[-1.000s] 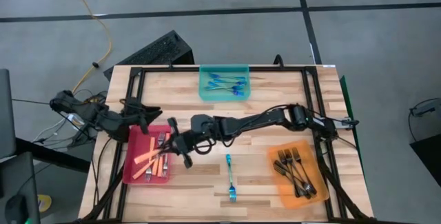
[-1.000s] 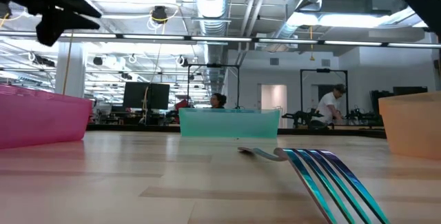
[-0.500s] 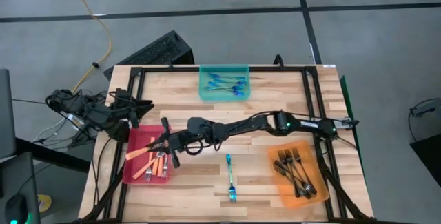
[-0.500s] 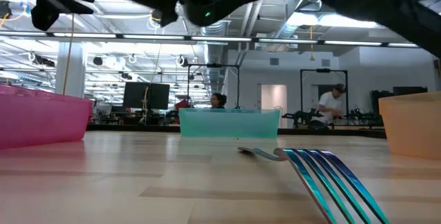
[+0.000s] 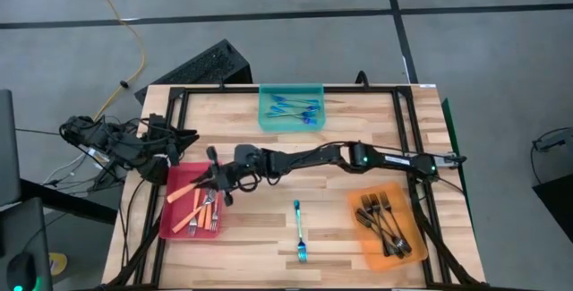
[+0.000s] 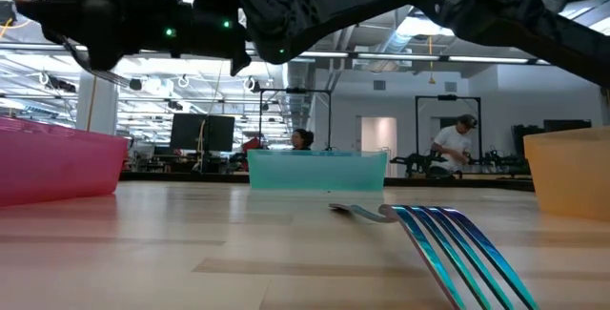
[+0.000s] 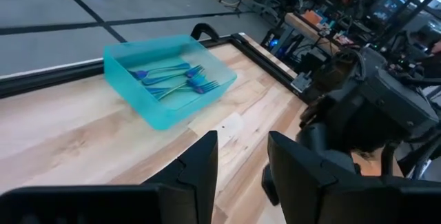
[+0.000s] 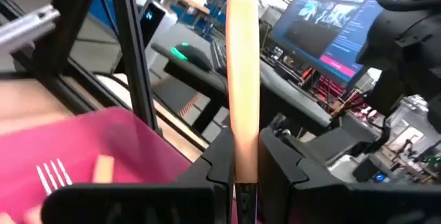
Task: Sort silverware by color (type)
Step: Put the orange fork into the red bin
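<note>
My right gripper (image 5: 209, 182) reaches across the table and hangs over the red tray (image 5: 175, 224), shut on an orange-handled fork (image 5: 183, 191). Several orange-handled forks (image 5: 206, 212) lie in that tray. One blue fork (image 5: 299, 233) lies flat on the wood near the front edge. Blue forks lie in the teal tray (image 5: 291, 123) and dark forks (image 5: 383, 219) in the orange tray (image 5: 358, 237). My left gripper (image 7: 242, 148) stands open at the table's left edge, holding nothing. My right gripper pinches the orange-handled fork between its two fingers, which hide the gripped end. The fingers come level from the table's right and lie along the fork. The orange handle (image 8: 242, 79) sticks out past the fingertips toward the table's left. The fork is clear above the red tray.
A black metal frame (image 5: 269, 89) runs around the tabletop. The left arm (image 5: 134, 148) and its cables sit just off the left edge beside the red tray. Bare wood lies between the trays around the blue fork.
My right gripper has carried the orange-handled fork toward the table's left edge and downward, and now hangs over the far part of the red tray. The wrist has rolled a little. My left gripper has drawn back from the tray toward the left edge.
</note>
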You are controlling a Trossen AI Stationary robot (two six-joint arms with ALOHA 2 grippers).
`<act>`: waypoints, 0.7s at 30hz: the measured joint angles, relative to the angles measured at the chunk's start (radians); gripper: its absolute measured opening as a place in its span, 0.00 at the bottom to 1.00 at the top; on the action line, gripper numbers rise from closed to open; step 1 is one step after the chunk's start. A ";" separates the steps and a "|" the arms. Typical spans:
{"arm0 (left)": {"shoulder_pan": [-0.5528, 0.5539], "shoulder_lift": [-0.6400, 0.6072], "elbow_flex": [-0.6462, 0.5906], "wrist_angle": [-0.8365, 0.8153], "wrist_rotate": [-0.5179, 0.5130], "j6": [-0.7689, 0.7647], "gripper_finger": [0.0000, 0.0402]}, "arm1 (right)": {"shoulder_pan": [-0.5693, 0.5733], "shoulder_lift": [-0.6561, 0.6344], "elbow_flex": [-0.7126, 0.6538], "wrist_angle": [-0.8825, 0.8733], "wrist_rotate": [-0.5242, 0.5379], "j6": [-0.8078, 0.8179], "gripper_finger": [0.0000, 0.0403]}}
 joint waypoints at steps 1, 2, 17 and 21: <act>0.000 0.000 0.000 -0.001 0.000 -0.001 0.28 | -0.005 -0.001 0.001 -0.020 -0.009 -0.029 0.16; 0.000 0.000 0.000 -0.001 0.000 -0.002 0.28 | -0.010 -0.002 0.001 -0.043 -0.014 -0.067 0.16; 0.000 0.000 0.000 -0.028 -0.045 -0.004 0.28 | 0.022 -0.001 0.000 -0.296 0.156 -0.617 0.16; 0.000 0.000 0.000 -0.028 -0.046 -0.005 0.28 | 0.044 -0.001 0.000 -0.306 0.161 -0.675 0.16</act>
